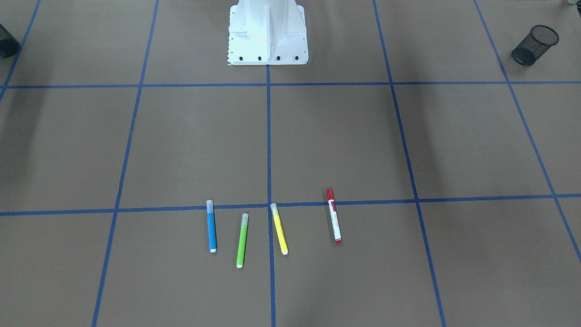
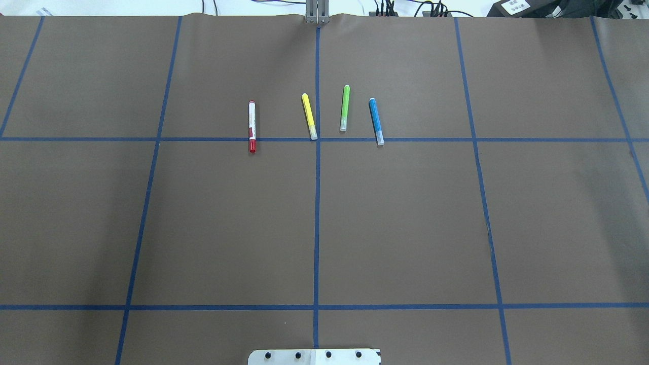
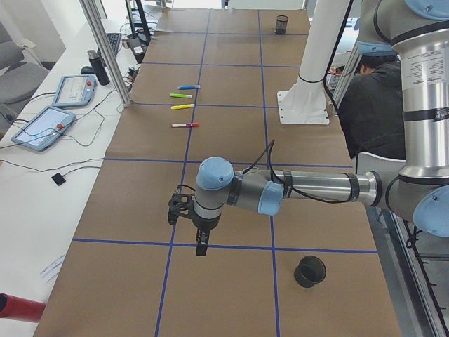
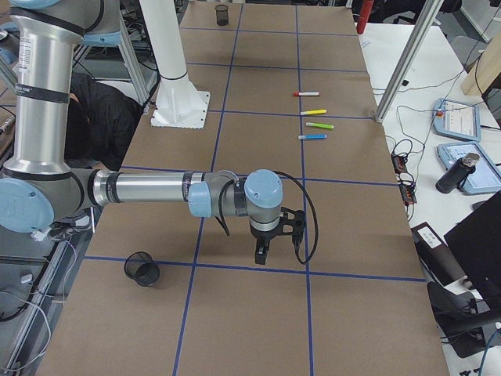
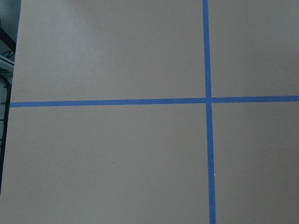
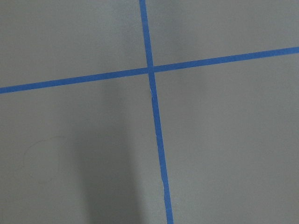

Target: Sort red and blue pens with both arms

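Observation:
The red pen, white-barrelled with a red cap, lies across a blue tape line on the far side of the table. The blue pen lies in the same row, two markers away. Both also show small in the side views: red pen, blue pen. My left gripper points down above the table's left end, far from the pens. At the opposite end, my right gripper hangs the same way. I cannot tell whether either is open or shut. Both wrist views show brown paper and tape, the left one also the table's edge and a black cable.
A green marker and a yellow marker lie between the two pens. Black mesh cups stand near the table's ends. The white robot base stands mid-table. A person sits behind it.

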You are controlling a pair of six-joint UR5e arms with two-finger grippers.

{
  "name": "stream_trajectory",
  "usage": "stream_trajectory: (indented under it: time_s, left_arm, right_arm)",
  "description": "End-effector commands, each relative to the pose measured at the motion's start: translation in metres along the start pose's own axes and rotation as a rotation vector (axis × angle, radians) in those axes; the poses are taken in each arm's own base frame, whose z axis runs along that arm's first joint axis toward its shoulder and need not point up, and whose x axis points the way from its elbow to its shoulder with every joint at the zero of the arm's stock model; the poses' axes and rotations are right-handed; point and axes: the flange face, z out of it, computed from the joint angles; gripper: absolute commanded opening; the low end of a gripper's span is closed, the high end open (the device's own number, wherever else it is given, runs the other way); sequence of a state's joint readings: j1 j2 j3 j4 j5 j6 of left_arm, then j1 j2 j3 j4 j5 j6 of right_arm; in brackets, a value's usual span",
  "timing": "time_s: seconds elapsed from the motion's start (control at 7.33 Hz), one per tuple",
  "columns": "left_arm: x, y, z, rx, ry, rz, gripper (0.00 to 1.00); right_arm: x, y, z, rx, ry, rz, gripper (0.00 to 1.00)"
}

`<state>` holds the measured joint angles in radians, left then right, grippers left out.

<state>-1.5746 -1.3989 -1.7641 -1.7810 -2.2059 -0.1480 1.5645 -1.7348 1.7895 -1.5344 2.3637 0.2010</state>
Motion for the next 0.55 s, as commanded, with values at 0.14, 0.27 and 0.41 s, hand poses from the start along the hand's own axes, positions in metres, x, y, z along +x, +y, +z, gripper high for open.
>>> stream_trajectory:
  time_s: [0.14,0.27,0.41]
  left_arm:
    - [-0.0002,0.0003,0.0009,-0.003,0.001,0.004,1.0]
    - [0.0018,-0.0006,-0.0016,0.003,0.002,0.01,1.0]
    - [0.0084,-0.0064,-0.0039,0.009,0.011,0.023,1.0]
  right_arm:
    - [-0.0026,-0.0015,-0.0014,0.005,-0.001,-0.007,1.0]
    - [-0.0041,-0.0021,-0.0027,0.007,-0.002,-0.009,1.0]
    - [-0.0085,-0.0063,-0.0062,0.019,-0.004,-0.021,1.0]
